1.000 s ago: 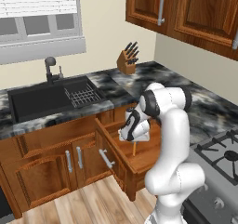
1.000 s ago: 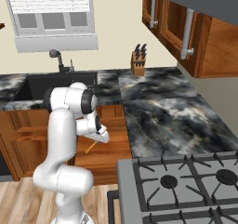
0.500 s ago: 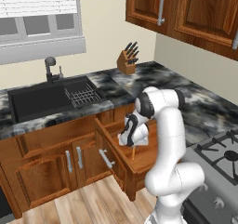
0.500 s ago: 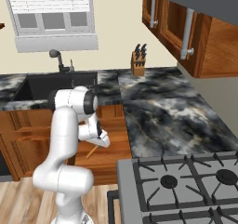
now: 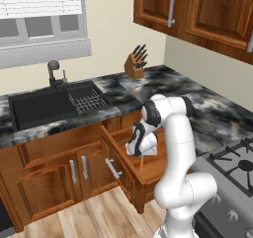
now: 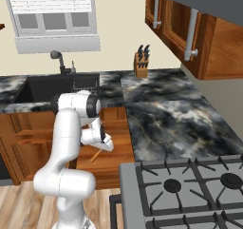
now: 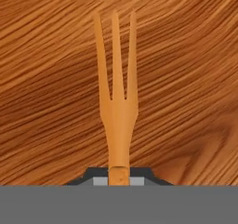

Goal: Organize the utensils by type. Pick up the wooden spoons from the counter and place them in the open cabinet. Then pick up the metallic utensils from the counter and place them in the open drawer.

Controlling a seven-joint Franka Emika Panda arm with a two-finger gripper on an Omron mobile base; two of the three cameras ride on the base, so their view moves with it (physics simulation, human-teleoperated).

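While the arm bends low over the open drawer (image 5: 129, 175), its gripper (image 7: 119, 175) is nearly closed, clamping the handle of a wooden fork (image 7: 116, 102). Fork: orange-brown, three tines, held about level over the drawer's wood floor, hanging inside the drawer below the counter (image 6: 166, 114). Also present: sink (image 5: 54, 106), knife block (image 5: 136, 64), stove (image 6: 190, 185).

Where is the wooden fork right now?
The wooden fork is held by its handle in the pincer, tines pointing out level over the wood floor of the open drawer, just below the counter beside the sink.
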